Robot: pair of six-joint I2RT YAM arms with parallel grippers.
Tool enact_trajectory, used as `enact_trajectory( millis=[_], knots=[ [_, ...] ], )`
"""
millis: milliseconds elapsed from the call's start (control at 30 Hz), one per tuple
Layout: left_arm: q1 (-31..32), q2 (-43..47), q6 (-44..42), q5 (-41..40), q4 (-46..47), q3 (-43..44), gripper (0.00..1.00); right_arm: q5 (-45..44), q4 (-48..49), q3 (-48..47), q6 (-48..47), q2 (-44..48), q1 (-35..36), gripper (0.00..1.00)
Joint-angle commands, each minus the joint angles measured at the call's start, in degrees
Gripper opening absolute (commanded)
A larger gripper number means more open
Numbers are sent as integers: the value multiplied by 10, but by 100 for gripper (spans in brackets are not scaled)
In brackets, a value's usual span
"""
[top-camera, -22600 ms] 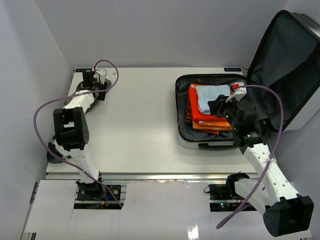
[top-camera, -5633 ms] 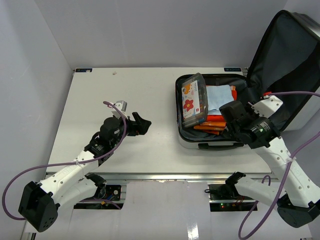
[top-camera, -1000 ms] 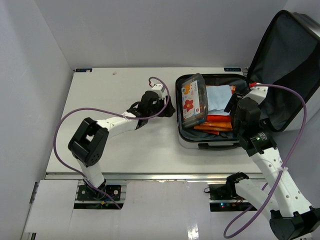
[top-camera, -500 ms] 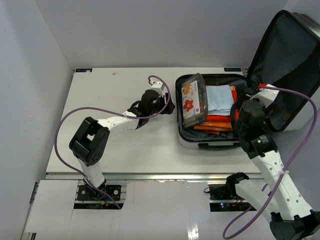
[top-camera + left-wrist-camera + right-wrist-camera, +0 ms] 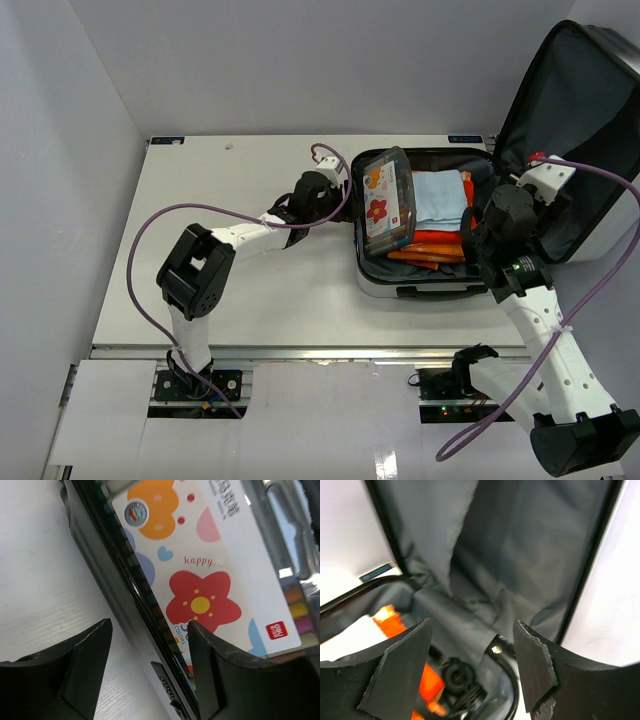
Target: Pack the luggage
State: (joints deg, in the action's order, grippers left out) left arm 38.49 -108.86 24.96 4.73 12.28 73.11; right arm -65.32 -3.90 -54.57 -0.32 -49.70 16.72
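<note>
flower case [image 5: 385, 200] propped on luggage [image 5: 420, 287] rim, blocking left entry

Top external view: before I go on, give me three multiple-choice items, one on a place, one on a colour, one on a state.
1. Where is the flower-print case?
A. Flat on the table
B. Propped on edge along the left wall inside the suitcase
C. Tucked in the lid

2. What colour is the folded cloth on top of the orange stack?
A. Light blue
B. Green
C. Black

3. How is the left gripper?
A. Shut on the case
B. Open
C. Out of view

Answers:
1. B: the case stands tilted just inside the suitcase's left rim.
2. A: the cloth is pale blue against the orange beneath it.
3. B: in the left wrist view its jaws stand apart and clamp nothing.
</note>
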Motion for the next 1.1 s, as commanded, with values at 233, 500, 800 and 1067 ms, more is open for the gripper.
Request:
enact_trajectory(
  millis=[233, 500, 800, 1067],
  knots=[
    [4, -54, 14, 72, 30, 18, 24, -1, 192, -11, -86, -11, -143, 72],
    [4, -48, 4, 80, 25, 22, 0, 14, 299, 28, -108, -3, -233, 70],
    [5, -48, 7, 82, 27, 19, 0, 76, 382, 100, -66, -33, -294, 61],
    [7, -48, 10, 76, 29, 20, 0, 99, 435, 99, -79, -84, -300, 59]
  ],
)
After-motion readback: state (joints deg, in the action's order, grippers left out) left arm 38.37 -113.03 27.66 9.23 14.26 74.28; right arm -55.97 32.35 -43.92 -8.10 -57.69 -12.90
